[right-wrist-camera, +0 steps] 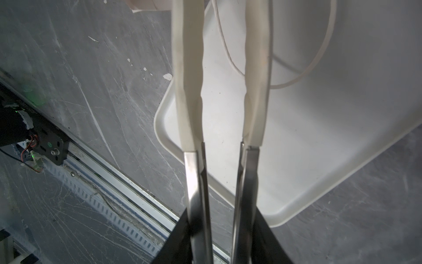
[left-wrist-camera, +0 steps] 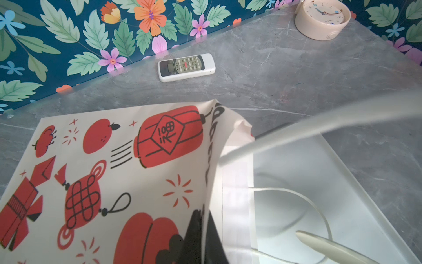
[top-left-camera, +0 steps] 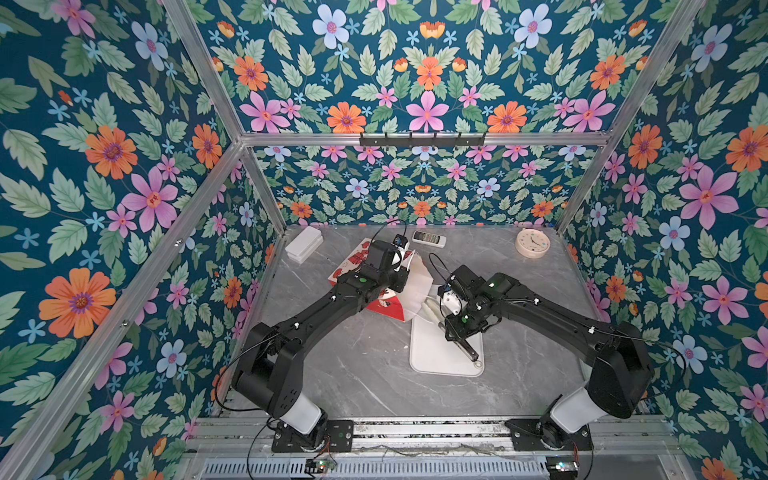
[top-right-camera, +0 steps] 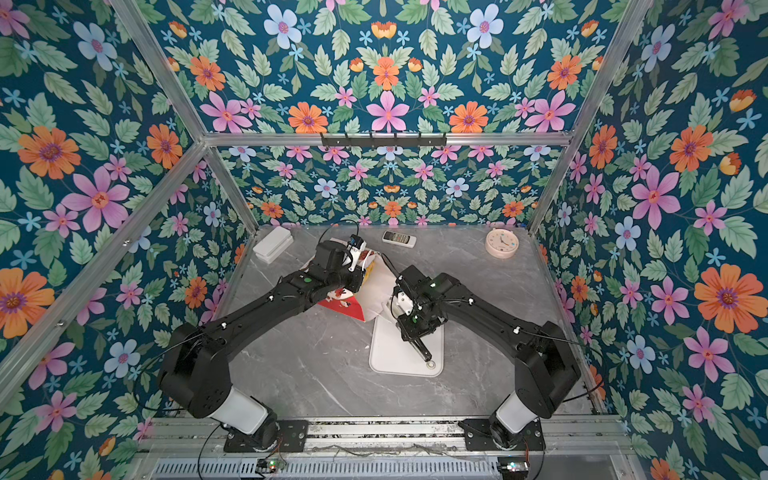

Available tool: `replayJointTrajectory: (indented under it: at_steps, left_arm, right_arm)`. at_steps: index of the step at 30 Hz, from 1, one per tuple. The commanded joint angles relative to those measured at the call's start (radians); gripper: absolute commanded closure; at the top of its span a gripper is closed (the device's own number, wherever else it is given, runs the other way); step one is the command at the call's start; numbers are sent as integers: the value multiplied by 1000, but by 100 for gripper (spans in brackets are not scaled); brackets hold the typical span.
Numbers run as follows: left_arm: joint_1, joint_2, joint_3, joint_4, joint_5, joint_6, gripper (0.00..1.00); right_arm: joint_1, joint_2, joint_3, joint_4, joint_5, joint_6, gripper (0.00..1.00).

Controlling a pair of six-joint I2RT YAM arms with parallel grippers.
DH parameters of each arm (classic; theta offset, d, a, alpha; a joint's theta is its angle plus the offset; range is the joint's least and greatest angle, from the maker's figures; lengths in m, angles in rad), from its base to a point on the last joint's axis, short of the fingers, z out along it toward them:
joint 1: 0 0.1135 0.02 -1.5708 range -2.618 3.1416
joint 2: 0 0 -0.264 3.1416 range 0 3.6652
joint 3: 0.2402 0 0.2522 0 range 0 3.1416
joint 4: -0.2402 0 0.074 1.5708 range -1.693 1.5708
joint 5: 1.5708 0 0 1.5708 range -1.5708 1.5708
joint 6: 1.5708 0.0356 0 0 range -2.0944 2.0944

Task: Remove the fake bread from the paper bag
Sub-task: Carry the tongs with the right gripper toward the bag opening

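Right jaws (top-left-camera: 455,330) clamp a pair of tongs (right-wrist-camera: 189,91), whose white tips stand apart over the white tray (top-left-camera: 432,357) near the middle of the table (top-left-camera: 361,374). Beyond, the paper bag (left-wrist-camera: 114,160) lies on its side, mouth toward the tray; left jaws (left-wrist-camera: 203,240) pinch its mouth edge. A remote (top-left-camera: 429,238) and a clock (top-left-camera: 532,242) sit by the far edge

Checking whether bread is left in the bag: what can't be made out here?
White paper bag with red prints, contents: hidden in both top views by its paper and the black left arm; left wrist view shows mostly its outside.
Cream-tipped metal tongs, tips: cut off by the right wrist view's edge.
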Motion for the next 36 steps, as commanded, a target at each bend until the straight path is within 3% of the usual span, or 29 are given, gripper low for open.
replayJointTrajectory:
  at_steps: [1, 36]
  left_arm:
    - [-2, -4, 5, 4, 2, -1, 100]
    - [-14, 2, 15, -52, -34, 41, 100]
  right_arm:
    - [1, -6, -1, 15, 17, 5, 63]
    - [1, -6, -29, 69, 49, 37, 57]
